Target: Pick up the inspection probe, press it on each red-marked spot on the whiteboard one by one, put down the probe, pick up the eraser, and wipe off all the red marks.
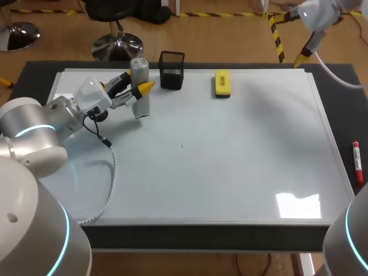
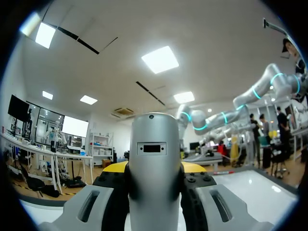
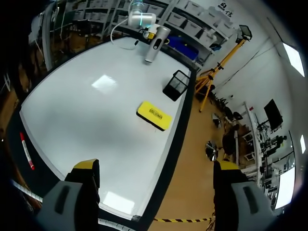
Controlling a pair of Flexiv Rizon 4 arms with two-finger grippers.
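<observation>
**Inspection probe may clip the pen holder**

Whiteboard shows no red marks I can make out, so presses could miss. Left claw grips the upright probe at its far left; the mesh pen holder stands just beside. Right claw gapes empty.

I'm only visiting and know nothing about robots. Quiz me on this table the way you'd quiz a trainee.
1. True or false: the left gripper is shut on the probe.
2. Which thing lies off the whiteboard, on the mat? A) eraser B) red marker C) mesh cup
3. Fill in: the right gripper is ____ and holds nothing.

Key: 1 true; 2 B; 3 open.
</observation>
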